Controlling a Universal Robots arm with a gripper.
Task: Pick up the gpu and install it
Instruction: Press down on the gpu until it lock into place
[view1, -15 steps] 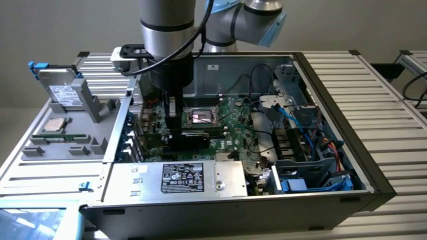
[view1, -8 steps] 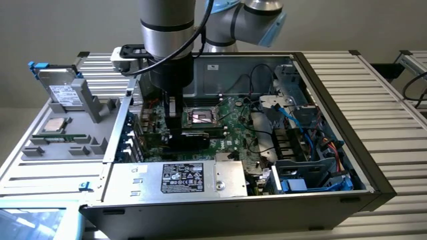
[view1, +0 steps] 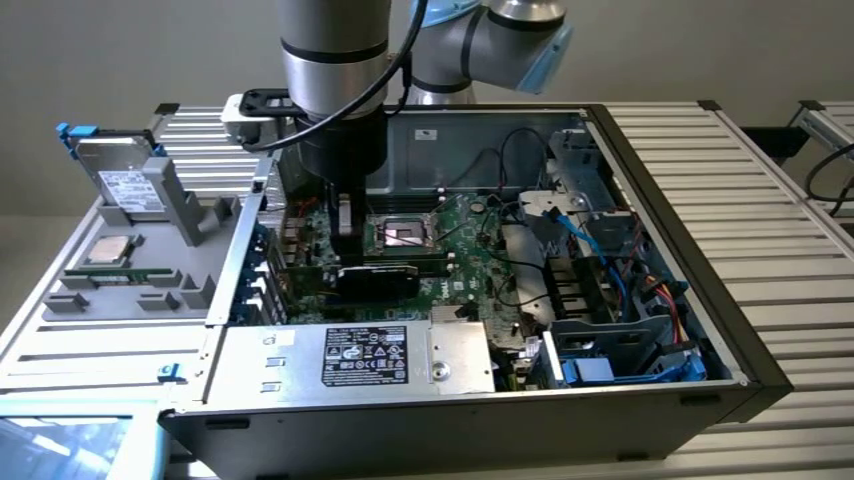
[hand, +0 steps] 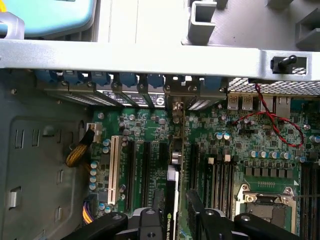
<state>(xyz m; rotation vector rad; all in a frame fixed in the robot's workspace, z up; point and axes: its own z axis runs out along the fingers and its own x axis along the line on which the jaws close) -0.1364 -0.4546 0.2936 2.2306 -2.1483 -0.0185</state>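
Gpu position: the gpu (hand: 172, 200) stands on edge inside the open computer case (view1: 747, 370), over the motherboard (hand: 150, 125), lined up with the long expansion slots; whether its lower edge is seated in a slot cannot be told. In the exterior view it shows as a black card (view1: 380, 277) below the gripper.
Gripper: the gripper (hand: 176, 220) straddles the card, one black finger on each face; the fingers (hand: 150, 220) are still open, with a gap between them and the card.
Edges: the card's end points toward the row of rear slot covers with blue latches (hand: 129, 79) at the case's back wall (hand: 150, 57).
Open room: empty black slots (hand: 145, 170) lie on one side of the card; on the other side further slots run toward the CPU socket (hand: 267, 207).
Obstacles nearby: a white slot (hand: 114, 170) and a yellow-sleeved cable bundle (hand: 80, 150) sit beyond the empty slots; red wires (hand: 280, 125) loop over the board near the rear ports.
Case surroundings: the power supply (view1: 354, 357) sits at the near edge, blue cables (view1: 601, 260) and drive bays toward the exterior view's right.
Outside the case: a grey parts tray (view1: 134, 270) holds a hard drive (view1: 127, 185) at the exterior view's left, on the slatted desk (view1: 774, 200).
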